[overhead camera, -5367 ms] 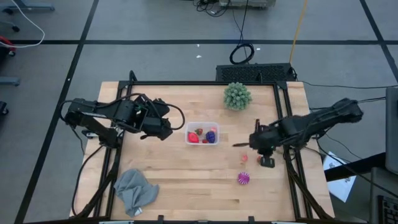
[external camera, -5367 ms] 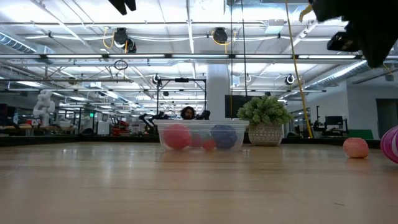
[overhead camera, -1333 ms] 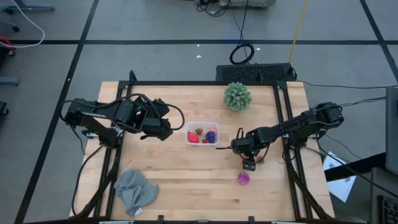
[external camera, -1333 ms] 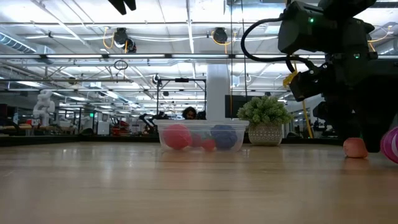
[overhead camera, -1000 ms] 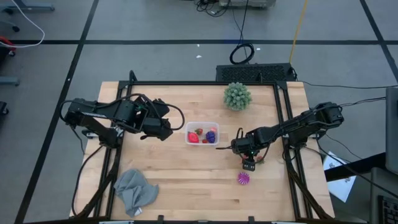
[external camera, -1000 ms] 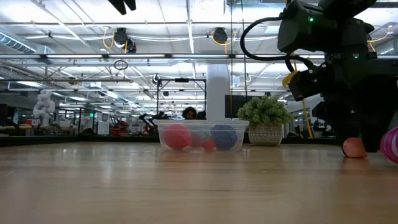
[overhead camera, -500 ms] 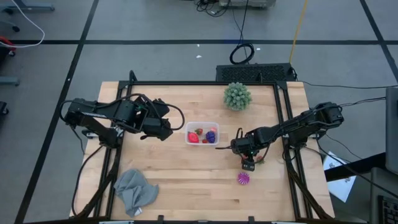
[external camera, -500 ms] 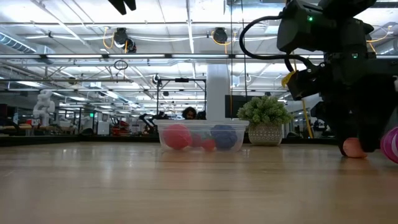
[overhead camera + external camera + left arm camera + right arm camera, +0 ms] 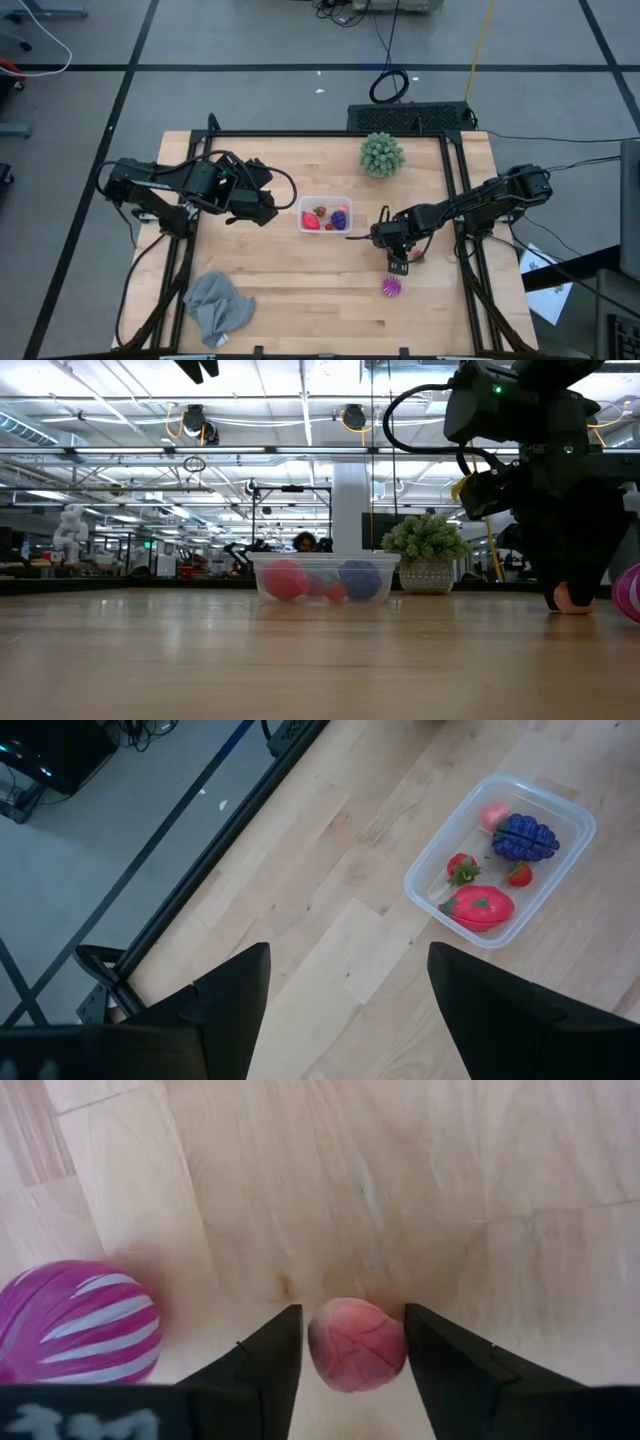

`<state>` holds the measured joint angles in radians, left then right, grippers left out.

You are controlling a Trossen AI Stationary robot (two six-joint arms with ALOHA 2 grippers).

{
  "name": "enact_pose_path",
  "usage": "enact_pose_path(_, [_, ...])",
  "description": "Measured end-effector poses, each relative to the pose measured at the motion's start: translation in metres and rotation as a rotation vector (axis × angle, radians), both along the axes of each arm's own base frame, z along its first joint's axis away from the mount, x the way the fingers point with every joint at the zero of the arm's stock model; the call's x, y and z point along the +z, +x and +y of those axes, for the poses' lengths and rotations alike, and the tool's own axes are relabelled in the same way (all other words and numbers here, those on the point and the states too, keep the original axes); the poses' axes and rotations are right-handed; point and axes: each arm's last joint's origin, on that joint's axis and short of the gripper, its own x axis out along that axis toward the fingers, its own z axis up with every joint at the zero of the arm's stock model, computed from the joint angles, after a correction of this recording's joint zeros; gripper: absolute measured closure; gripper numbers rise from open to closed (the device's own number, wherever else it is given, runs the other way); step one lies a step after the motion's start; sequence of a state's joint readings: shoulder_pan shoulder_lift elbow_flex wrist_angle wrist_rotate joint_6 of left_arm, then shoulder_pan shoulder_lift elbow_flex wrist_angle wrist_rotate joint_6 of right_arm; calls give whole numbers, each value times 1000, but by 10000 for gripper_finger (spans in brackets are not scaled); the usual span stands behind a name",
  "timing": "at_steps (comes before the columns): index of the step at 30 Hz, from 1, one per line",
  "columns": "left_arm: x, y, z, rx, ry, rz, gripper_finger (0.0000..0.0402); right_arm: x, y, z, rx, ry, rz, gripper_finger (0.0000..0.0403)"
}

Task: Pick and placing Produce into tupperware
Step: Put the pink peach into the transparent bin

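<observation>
**Two fingers around the pink piece, not quite on it**

Two fingers of your right hand sat either side of the pink fruit on the counter, part-closed with slivers of gap, so nothing was gripped. The striped magenta ball lay just beside; I'd have squeezed centred before lifting toward the tupperware. Your left hand waited open, empty.

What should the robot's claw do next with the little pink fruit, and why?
Probably finish closing the right gripper on the pink fruit. Its fingers sit on either side of the fruit, which rests on the table, with narrow gaps showing. The tupperware holds other produce, so lifting comes after.
</observation>
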<state>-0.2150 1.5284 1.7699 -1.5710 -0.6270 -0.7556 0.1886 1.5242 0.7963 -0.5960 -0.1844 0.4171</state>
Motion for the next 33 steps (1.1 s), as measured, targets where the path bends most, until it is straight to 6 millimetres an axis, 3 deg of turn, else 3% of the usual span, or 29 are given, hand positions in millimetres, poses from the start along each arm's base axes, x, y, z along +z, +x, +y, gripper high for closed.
enact_pose_path(33, [0,0,0,0,0,0,124,0,-2,0,-7,-1,27,248])
